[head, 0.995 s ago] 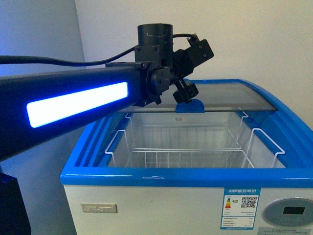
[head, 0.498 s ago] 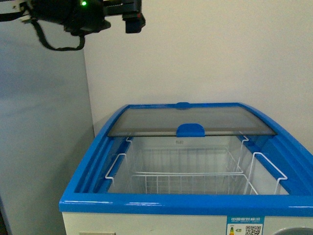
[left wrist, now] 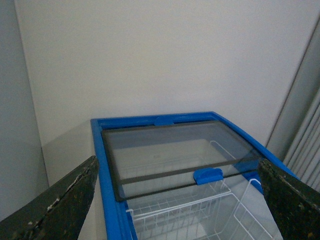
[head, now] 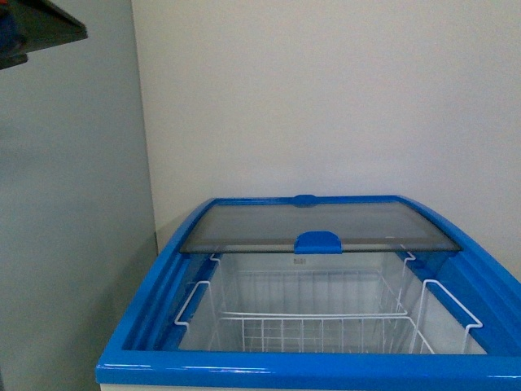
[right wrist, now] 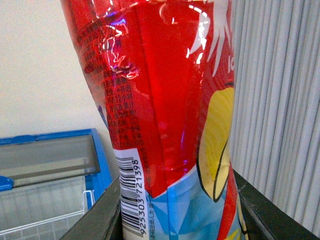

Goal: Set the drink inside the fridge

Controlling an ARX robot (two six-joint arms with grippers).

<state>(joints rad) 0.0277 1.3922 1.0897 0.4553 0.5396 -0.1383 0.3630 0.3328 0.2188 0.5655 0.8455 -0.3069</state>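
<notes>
**Red drink held by the right gripper beside the uncovered chest fridge**

Red, glossy, film-wrapped drink (right wrist: 165, 100), upright, printed with a white barcode panel, a yellow figure and a pale blue lower band, filling most of the right wrist view. Clamped low down by the right gripper (right wrist: 180, 217), with one dark finger (right wrist: 100, 215) against each side of the pack. Held outside the blue-rimmed chest fridge (right wrist: 100, 155), which shows behind it and off to one side. Whether level with the rim or higher, cannot tell. Pale, vertically ribbed surface (right wrist: 280, 100) on the other side of the drink.

Front view: fridge seen from above its near rim. Curved, tinted glass sliding lid (head: 317, 224) over the far half, with a blue moulded handle (head: 317, 242) at the middle of its near edge. Near half uncovered, exposing white wire baskets (head: 309, 326) hung along the inner walls. Plain white wall (head: 326, 98) behind, grey panel (head: 73, 204) to the left. Dark angular part (head: 37, 28) in the upper left corner, too cropped to identify.

Left gripper (left wrist: 177, 162) poised above the fridge, facing forward toward the wall behind it. Two dark, scuffed fingers (left wrist: 65, 200) spread wide apart, gripping nothing, with lid and handle visible between them.
</notes>
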